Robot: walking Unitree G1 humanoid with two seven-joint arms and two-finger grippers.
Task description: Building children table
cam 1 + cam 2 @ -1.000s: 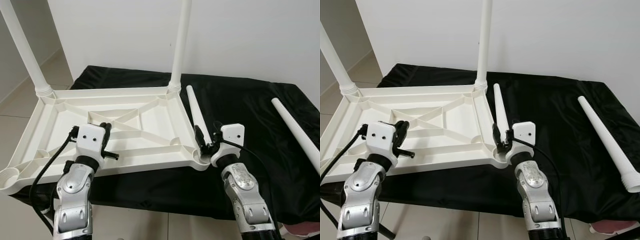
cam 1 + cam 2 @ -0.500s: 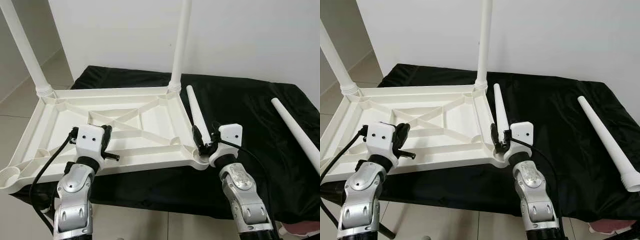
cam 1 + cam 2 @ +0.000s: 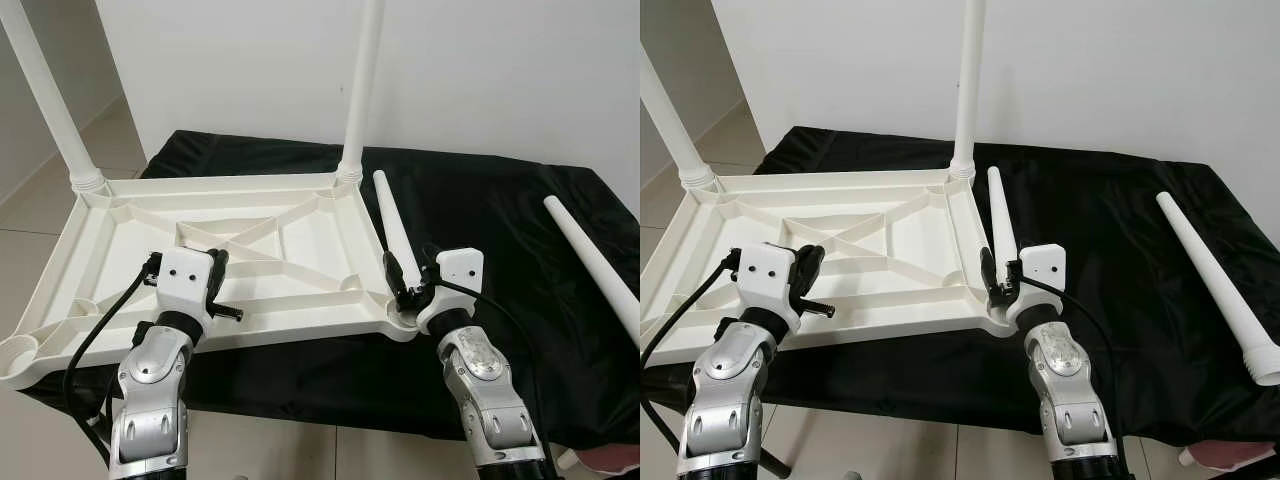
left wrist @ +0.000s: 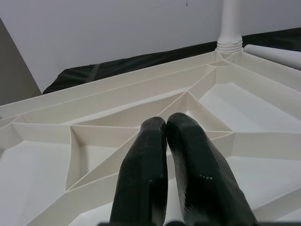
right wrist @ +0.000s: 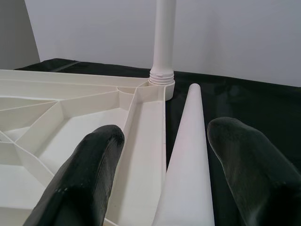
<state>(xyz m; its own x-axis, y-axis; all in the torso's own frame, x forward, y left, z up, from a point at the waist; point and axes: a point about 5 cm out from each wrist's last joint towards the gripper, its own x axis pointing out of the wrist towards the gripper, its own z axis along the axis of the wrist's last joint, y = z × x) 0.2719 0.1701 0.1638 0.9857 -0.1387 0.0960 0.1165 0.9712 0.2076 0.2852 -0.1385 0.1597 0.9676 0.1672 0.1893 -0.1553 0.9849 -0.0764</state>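
The white table top [image 3: 300,235] lies upside down, ribs up, on a black cloth. Two white legs stand screwed into its far corners, one far left [image 3: 50,100] and one far right [image 3: 360,90]. A third leg [image 3: 392,225] lies flat along the top's right rim. My right gripper [image 3: 410,272] is open at that leg's thick near end, and the leg [image 5: 190,141] runs between the two fingers [image 5: 89,165]. My left gripper [image 3: 217,262] is shut and empty, hovering over the top's near rim, its fingertips [image 4: 155,129] pressed together above the ribs.
A fourth loose leg [image 3: 1210,270] lies on the black cloth [image 3: 500,200] at the far right, apart from the top. An open socket [image 3: 18,355] sits at the top's near left corner, which overhangs the cloth's edge. A white wall is behind, tiled floor below.
My left arm has shifted slightly to the right over the near rim. The right gripper has stayed practically still around the lying leg. The table parts have not moved.
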